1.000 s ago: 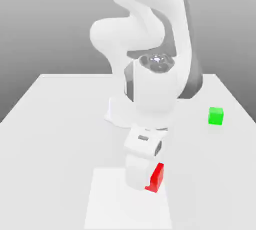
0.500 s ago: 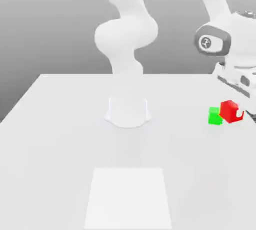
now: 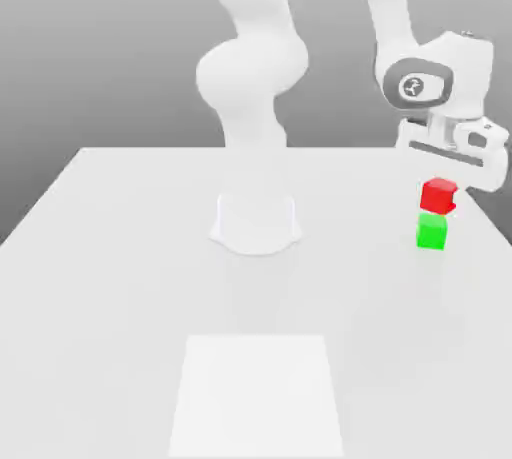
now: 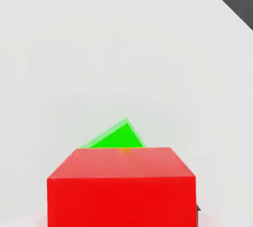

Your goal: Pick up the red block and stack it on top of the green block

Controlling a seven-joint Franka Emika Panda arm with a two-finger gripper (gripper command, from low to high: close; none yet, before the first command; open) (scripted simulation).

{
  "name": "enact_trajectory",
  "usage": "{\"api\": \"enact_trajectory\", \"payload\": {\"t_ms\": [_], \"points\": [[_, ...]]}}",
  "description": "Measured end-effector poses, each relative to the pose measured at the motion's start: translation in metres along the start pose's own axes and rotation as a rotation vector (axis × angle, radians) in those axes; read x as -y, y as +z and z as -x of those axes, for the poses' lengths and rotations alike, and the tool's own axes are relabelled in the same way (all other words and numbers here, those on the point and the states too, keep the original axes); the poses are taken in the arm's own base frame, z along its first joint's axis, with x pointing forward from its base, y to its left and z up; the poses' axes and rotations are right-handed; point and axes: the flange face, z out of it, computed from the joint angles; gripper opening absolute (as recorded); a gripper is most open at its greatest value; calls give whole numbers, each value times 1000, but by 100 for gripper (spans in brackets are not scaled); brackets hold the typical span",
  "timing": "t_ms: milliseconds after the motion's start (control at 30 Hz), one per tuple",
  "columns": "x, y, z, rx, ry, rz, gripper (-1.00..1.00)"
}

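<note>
Overhead, gripper [image 3: 441, 199] clamped on red block [image 3: 438, 194] — just above green block [image 3: 432, 233], on the table [image 3: 120, 247].

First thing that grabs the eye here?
The red block, held in the shut gripper directly above the green block near the table's edge on the exterior view's right. Next, the big white arm rising from its base mid-table.
</note>
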Motion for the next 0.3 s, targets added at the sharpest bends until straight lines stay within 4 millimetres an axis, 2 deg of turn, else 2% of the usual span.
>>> {"api": "enact_trajectory", "payload": {"t_ms": [33, 67, 300], "points": [[1, 7, 1, 0, -1, -4, -100], [2, 10, 2, 0, -4, -5, 100], [4, 9, 1, -1, -10, -5, 100]]}}
